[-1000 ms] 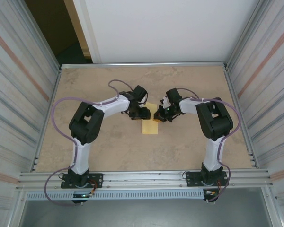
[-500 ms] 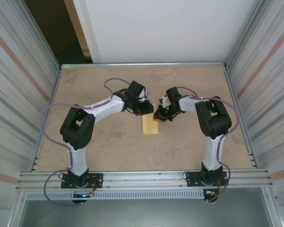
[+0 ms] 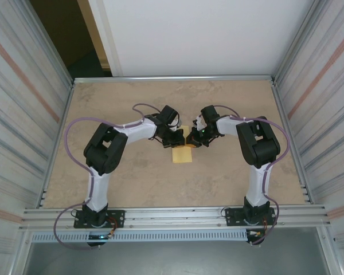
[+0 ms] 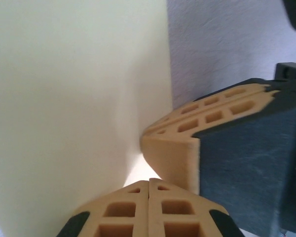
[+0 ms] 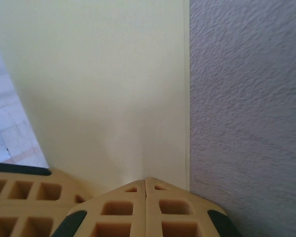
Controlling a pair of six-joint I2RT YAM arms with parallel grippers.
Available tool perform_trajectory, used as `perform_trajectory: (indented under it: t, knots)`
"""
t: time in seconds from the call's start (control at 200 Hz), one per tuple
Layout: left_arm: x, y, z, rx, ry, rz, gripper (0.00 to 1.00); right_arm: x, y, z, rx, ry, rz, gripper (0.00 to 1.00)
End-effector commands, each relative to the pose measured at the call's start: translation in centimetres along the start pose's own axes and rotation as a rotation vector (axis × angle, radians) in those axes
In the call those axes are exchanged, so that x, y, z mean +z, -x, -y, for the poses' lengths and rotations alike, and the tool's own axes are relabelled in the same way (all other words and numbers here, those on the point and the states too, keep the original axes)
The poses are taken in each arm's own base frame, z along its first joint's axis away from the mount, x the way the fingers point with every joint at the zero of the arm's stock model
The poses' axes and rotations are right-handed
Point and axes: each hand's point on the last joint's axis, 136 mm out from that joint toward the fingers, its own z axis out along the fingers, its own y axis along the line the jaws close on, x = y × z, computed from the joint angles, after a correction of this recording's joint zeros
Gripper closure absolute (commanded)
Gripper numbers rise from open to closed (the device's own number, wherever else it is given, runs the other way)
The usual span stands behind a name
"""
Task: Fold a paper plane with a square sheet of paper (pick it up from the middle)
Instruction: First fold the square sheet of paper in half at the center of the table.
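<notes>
The sheet of paper (image 3: 182,153) lies flat on the table (image 3: 132,177), stretching away from both sets of fingertips toward the arm bases, with its far edge well beyond the tips. It is thin, pale yellow and very light. It will likely flop and bend under its own weight if lifted by one edge, it should crease readily, and a hard tug could crumple or tear it. Its smooth face gives little to grab when flat, so an edge or a raised fold is probably the sensible place to take it, with a hold near the middle keeping the halves balanced. In the right wrist view a faint soft ridge runs up the sheet into the right gripper (image 5: 146,180), whose jaws are pressed together there. The left gripper (image 4: 149,183) is likewise closed tight, and the paper meets its seam, which reads as a second pinch. The two grippers sit just beside each other, nearly touching. With the holds that close, most of the sheet beyond the jaws still rests on the table.
</notes>
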Motion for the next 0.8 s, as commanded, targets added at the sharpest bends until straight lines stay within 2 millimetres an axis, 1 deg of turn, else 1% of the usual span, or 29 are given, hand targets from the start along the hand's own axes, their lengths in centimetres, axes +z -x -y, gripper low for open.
perform_trajectory:
  t: [0.0, 0.08, 0.241, 0.261, 0.276, 0.376, 0.506, 0.606, 0.656, 0.676, 0.797]
  knots:
    - [0.2, 0.3, 0.3, -0.001, -0.012, -0.013, 0.96, 2.6, -4.0, 9.6, 0.119, -0.337, -0.096, 1.00]
    - [0.4, 0.4, 0.0, -0.005, -0.009, -0.015, 0.96, 2.6, -4.2, 9.9, 0.121, -0.351, -0.100, 1.00]
    - [0.2, 0.8, -0.4, -0.015, -0.012, -0.008, 0.96, 2.7, -4.3, 10.3, 0.117, -0.375, -0.108, 1.00]
    - [0.9, 0.6, -1.2, -0.028, -0.001, -0.024, 0.96, 2.7, -4.3, 10.4, 0.119, -0.380, -0.110, 1.00]
    - [1.1, 0.5, -1.4, -0.032, 0.000, -0.028, 0.96, 2.7, -4.4, 10.5, 0.117, -0.383, -0.110, 1.00]
    - [1.3, 0.5, -2.3, -0.050, 0.003, -0.032, 0.95, 2.6, -4.4, 10.9, 0.116, -0.400, -0.116, 1.00]
    - [1.4, 0.1, -4.1, -0.081, 0.014, -0.040, 0.95, 2.5, -4.6, 11.5, 0.116, -0.429, -0.123, 1.00]
    - [1.1, -0.3, -5.0, -0.078, 0.009, -0.044, 0.95, 2.4, -4.8, 12.0, 0.117, -0.450, -0.129, 1.00]
    - [1.1, -0.8, -5.9, -0.082, 0.019, -0.054, 0.95, 2.3, -5.0, 12.3, 0.116, -0.466, -0.132, 1.00]
    - [0.3, -0.6, -5.5, -0.070, 0.007, -0.039, 0.95, 2.3, -5.1, 12.5, 0.114, -0.474, -0.135, 1.00]
    - [-1.0, -1.1, -6.5, -0.059, -0.005, -0.036, 0.93, 2.0, -5.5, 13.4, 0.126, -0.496, -0.144, 1.00]
